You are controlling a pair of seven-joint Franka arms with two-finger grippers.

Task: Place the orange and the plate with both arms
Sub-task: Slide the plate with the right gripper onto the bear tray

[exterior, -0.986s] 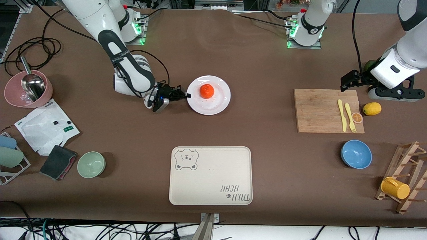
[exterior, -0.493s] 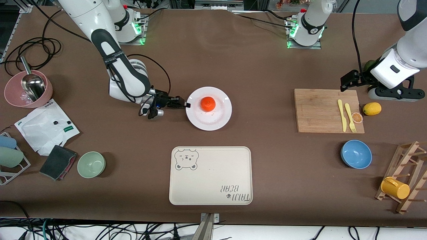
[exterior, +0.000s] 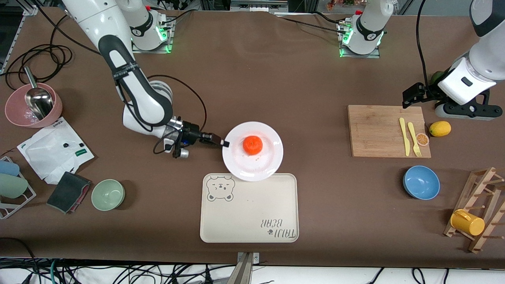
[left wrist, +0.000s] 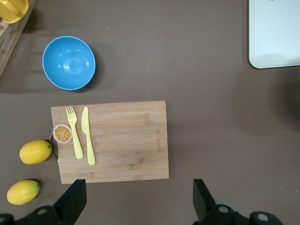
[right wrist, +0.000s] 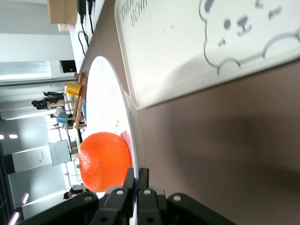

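- The small round bright orange fruit [exterior: 252,144] is seen resting on the round white glossy plate [exterior: 272,157], just past the right fingertips.
- The plate's rim is pinched between the pressed-together fingers of the black right gripper [exterior: 224,143]; in the right wrist view the plate is held above the table, its front edge overlapping the rectangular cream bear tray [exterior: 248,221].
- The black left gripper [left wrist: 136,199] is held waiting with fingers spread over the table beside the wooden cutting board [exterior: 378,130].
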